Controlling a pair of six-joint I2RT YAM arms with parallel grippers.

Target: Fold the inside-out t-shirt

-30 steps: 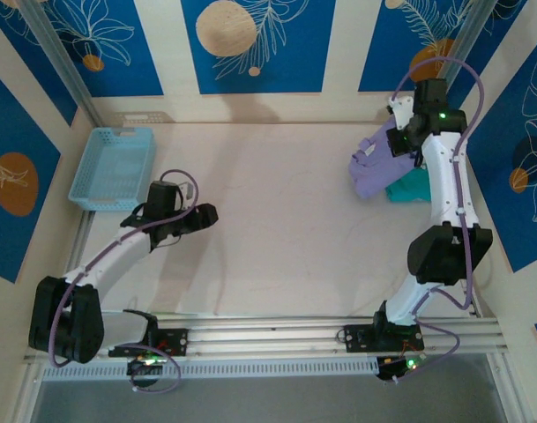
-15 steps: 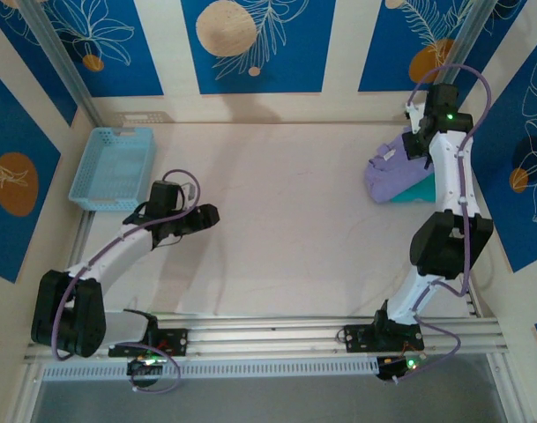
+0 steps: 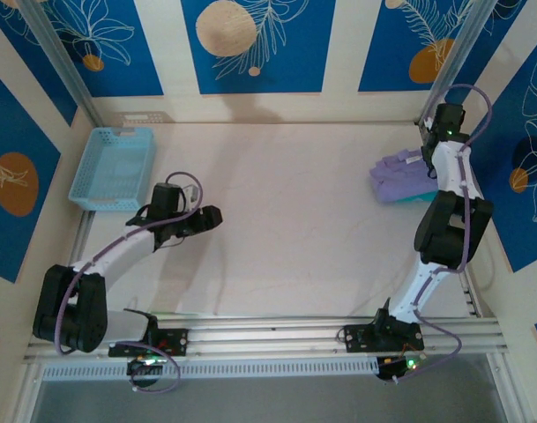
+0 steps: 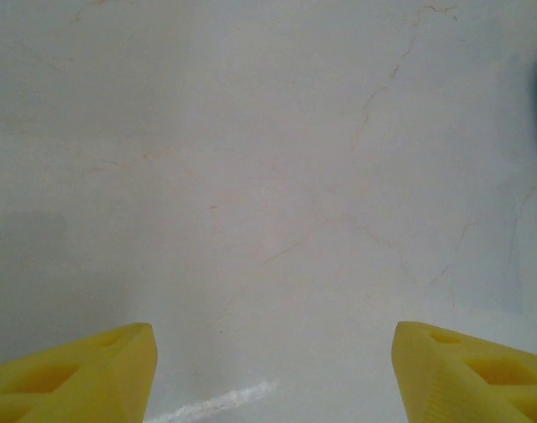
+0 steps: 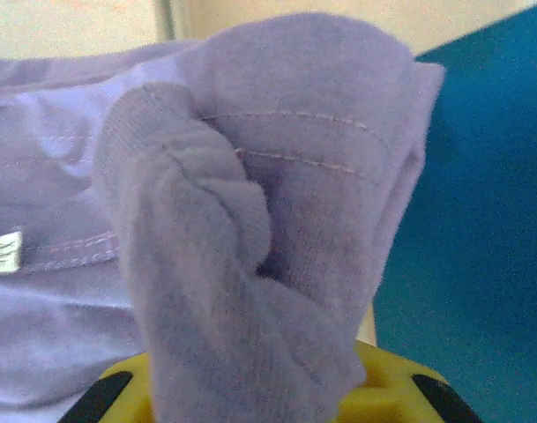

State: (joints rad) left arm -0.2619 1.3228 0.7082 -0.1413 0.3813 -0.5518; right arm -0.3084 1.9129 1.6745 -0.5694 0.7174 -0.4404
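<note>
**A:** What changed in the last second?

**B:** Across the table [image 3: 286, 220], the right arm swung the inside-out t-shirt [image 3: 399, 174] out toward the far right corner. It now slumps in a heap just below and left of the right pincer [image 3: 424, 157], on top of the teal shirt [image 3: 424, 199].

**A:** Does that help the folding?

**B:** I'd say not. It's bunched, nothing lies flat, and it's away from the open middle.

**A:** And the pincers?

**B:** The left pincer [image 4: 272, 370] gapes wide over bare table, holding nothing. Purple cloth wads over the right one's yellow fingers [image 5: 383, 392]. I cannot tell if the jaws clamp it. A white label [image 5: 3, 254] sits to their left.
</note>
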